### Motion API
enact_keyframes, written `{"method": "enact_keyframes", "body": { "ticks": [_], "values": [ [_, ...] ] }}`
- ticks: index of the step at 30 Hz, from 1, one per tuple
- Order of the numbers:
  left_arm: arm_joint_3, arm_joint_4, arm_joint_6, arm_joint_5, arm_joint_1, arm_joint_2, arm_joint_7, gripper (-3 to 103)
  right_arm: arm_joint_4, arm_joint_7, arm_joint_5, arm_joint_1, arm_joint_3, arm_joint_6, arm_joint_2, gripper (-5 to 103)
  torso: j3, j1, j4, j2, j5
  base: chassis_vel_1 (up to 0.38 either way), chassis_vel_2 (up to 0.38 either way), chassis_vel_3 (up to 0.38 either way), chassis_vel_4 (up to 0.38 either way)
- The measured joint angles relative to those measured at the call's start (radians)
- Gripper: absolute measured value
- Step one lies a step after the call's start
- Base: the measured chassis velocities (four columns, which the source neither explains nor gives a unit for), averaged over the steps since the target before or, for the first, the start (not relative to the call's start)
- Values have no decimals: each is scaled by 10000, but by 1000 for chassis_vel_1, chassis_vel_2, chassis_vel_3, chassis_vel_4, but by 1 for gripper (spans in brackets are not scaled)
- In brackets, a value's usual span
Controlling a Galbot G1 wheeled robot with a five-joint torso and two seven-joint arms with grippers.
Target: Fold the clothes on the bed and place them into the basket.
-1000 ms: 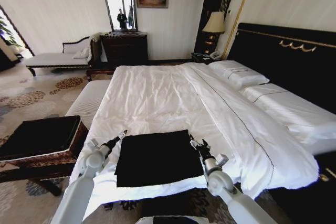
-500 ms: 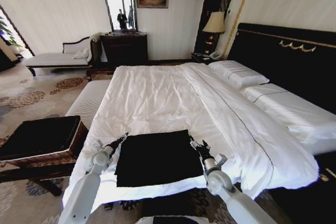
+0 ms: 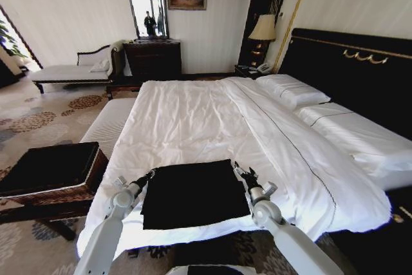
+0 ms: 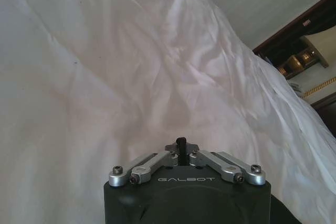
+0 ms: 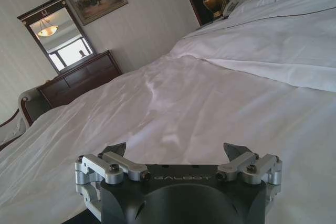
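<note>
The clothes (image 3: 193, 192) lie as a flat black folded rectangle near the foot of the bed (image 3: 193, 120), on its white sheet. My left gripper (image 3: 149, 173) sits at the upper left corner of the fold. In the left wrist view the left gripper (image 4: 180, 142) is shut, with only white sheet ahead of it. My right gripper (image 3: 238, 169) is at the upper right corner of the fold. The right wrist view shows the right gripper (image 5: 176, 149) open, fingers wide apart over the sheet. The basket (image 3: 51, 172), brown wicker with black lining, stands left of the bed.
A pale bench (image 3: 111, 123) runs along the bed's left side behind the basket. Pillows (image 3: 293, 89) and a black headboard (image 3: 347, 62) are to the right. A dark dresser (image 3: 152, 58) with a mirror and a chaise (image 3: 71, 69) stand at the far wall.
My left arm has moved right, bringing its gripper to the left edge of the clothes. My right gripper has edged slightly forward along the right edge. The clothes have not moved.
</note>
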Motion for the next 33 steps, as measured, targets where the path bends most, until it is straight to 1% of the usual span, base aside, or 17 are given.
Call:
{"method": "enact_keyframes", "body": {
  "ticks": [1, 2, 4, 7, 8, 9, 11, 12, 13, 14, 16, 18, 22, 24, 29, 33],
  "values": [
    [-6, 0, -43, 5, -7, -4, 0, 3, -18, -18, -1, 11, -1, 3, 8, 100, 0, 0, 0, 0, 0, 0, 0, 0, 0],
    [-18, -1, -143, 10, -32, -12, 0, 2, -79, -63, -10, 37, -10, 14, 44, 100, 0, 0, 0, 0, 0, 0, 0, 0, 0],
    [-22, -1, -203, 12, -48, -21, 1, 1, -134, -93, -16, 56, -22, 19, 74, 100, 0, 0, -1, 0, 1, 0, 0, 0, 0],
    [-43, 7, -295, 15, -61, -42, 0, 1, -376, -360, -9, 152, -91, 58, 145, 100, 0, 0, 0, 0, 0, 0, 0, 0, 0],
    [-59, 12, -335, 16, -64, -51, -1, 1, -618, -702, 160, 261, -152, 99, 172, 100, 0, -1, 0, 0, 0, 0, 0, 0, 0],
    [-59, 12, -335, 16, -64, -51, -1, 1, -618, -702, 160, 261, -152, 99, 172, 100, 0, -1, 0, 0, 0, 0, 0, 0, 0],
    [-83, 31, -367, 14, -76, -58, -13, 1, -877, -1108, 496, 377, -209, 155, 203, 100, 0, 0, 0, 0, 0, 0, 0, 0, 0],
    [-95, 47, -379, 11, -83, -59, -23, 1, -1013, -1376, 676, 431, -232, 191, 214, 100, 0, 0, 0, 0, 1, 0, 0, 0, 0],
    [-124, 93, -413, -3, -97, -55, -56, 1, -1264, -1971, 946, 517, -273, 245, 229, 100, 0, 0, 0, 0, 0, 0, 0, 0, 0],
    [-124, 93, -413, -3, -97, -55, -56, 1, -1264, -1971, 946, 517, -273, 245, 229, 100, 0, 0, 0, 0, 0, 0, 0, 0, 0],
    [-161, 129, -456, -27, -96, -28, -76, 1, -1563, -2668, 1271, 601, -355, 221, 263, 100, 0, 0, 0, 0, 0, 0, 0, 0, 0],
    [-191, 137, -495, -45, -74, 0, -78, 1, -1722, -2908, 1496, 673, -450, 126, 334, 100, 0, 0, -1, 0, -1, 0, 0, 0, 0],
    [-223, 145, -540, -60, -56, 28, -78, 1, -1950, -3178, 1759, 826, -533, 69, 487, 100, 0, -1, -1, 0, 0, 0, 0, 0, 0],
    [-257, 157, -563, -63, -41, 41, -84, 1, -2258, -3391, 2143, 1086, -558, -24, 738, 100, 0, 0, -2, 0, -2, 0, 0, 0, 0],
    [-288, 151, -585, -64, -10, 62, -86, 1, -2869, -3742, 2268, 1607, -700, -92, 1059, 100, 0, 0, 2, 0, 0, 0, 0, 0, 0],
    [-290, 120, -588, -64, -8, 67, -89, 1, -3146, -3910, 2292, 1901, -843, -174, 1132, 100, 0, 0, 0, 0, -1, 0, 0, 0, 0]
  ]
}}
